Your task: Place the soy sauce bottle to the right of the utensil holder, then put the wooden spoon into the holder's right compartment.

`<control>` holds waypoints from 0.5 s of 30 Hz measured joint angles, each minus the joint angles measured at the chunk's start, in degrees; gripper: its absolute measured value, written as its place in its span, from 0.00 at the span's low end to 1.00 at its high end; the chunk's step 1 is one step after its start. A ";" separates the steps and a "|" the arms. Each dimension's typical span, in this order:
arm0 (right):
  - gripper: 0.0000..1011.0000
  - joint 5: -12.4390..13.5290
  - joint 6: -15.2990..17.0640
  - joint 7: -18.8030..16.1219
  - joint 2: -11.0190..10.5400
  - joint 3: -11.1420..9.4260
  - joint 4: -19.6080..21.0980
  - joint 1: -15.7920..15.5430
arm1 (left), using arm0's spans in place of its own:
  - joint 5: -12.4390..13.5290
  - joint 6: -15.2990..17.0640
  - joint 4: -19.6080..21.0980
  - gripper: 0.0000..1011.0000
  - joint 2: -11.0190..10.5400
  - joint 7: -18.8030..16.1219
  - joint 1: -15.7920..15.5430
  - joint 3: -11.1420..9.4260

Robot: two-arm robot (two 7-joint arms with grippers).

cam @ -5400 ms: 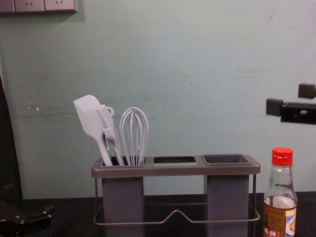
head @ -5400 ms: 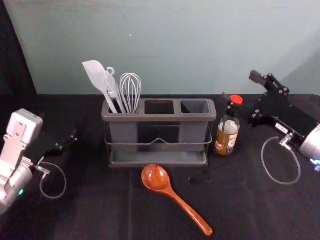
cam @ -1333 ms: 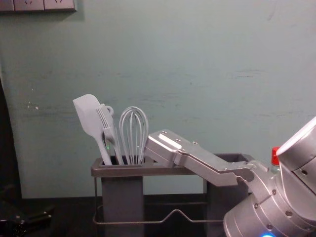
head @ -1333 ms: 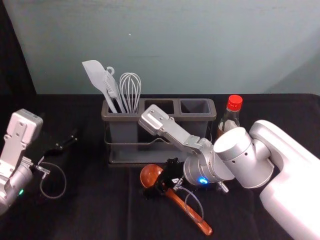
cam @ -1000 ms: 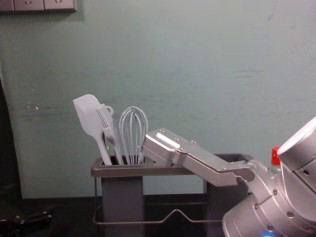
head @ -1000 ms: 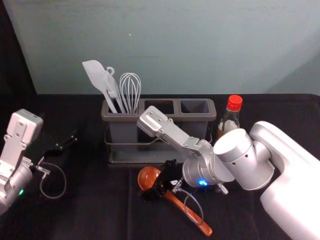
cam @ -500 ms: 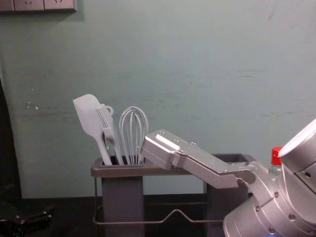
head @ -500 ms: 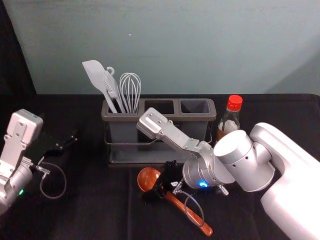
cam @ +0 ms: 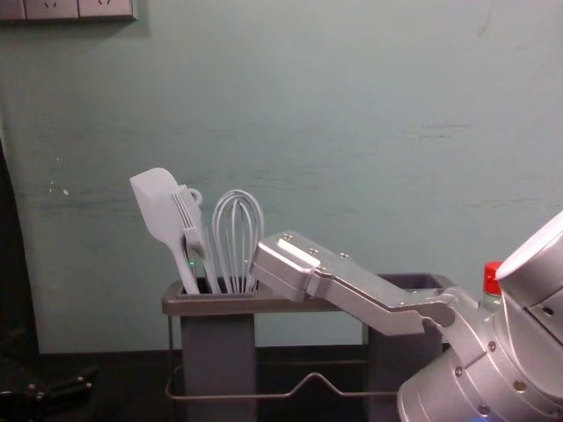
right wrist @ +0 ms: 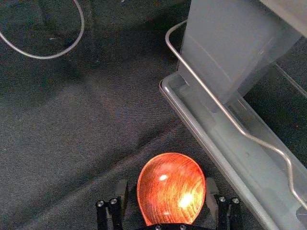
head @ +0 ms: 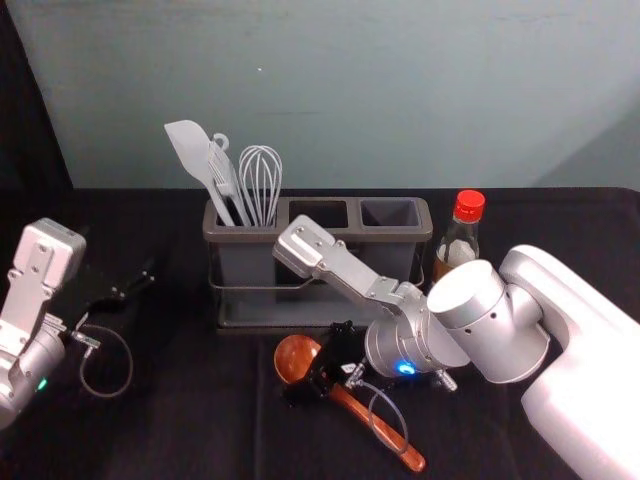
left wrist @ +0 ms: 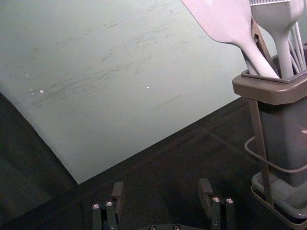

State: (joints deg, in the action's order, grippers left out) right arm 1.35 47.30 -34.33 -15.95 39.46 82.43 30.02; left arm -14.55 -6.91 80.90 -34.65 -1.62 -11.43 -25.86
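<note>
The head view has the right gripper (head: 318, 362) down over the wooden spoon (head: 294, 356), which lies on the dark cloth (head: 190, 400) before the utensil holder (head: 240, 237), while the right wrist view looks in close, its two fingers (right wrist: 122, 194) apart with the spoon's round bowl between them. The spoon is glossy reddish-brown, hollow side up, its handle slanting nearer and rightward; the red-capped soy sauce bottle (head: 460, 235) stands upright just right of the holder, and the left gripper (head: 134, 280) is parked left of it, fingers (left wrist: 117, 194) spread.
</note>
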 joint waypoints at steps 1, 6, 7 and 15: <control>0.99 0.00 0.00 0.00 0.00 0.00 0.00 0.00 | 0.00 0.00 0.00 1.00 0.00 0.00 0.00 0.00; 0.99 0.02 0.04 0.00 0.00 0.00 0.00 0.03 | 0.00 0.00 0.00 1.00 0.00 0.00 0.00 0.00; 0.99 0.03 0.04 0.00 0.00 0.00 0.00 0.03 | 0.00 0.00 0.00 1.00 0.00 0.00 0.00 0.00; 0.86 0.07 0.06 0.00 0.00 0.00 0.00 0.04 | 0.00 0.00 0.00 1.00 0.00 0.00 0.00 0.00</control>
State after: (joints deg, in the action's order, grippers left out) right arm 1.42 47.36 -34.33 -15.95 39.46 82.43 30.06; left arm -14.55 -6.91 80.90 -34.65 -1.62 -11.43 -25.86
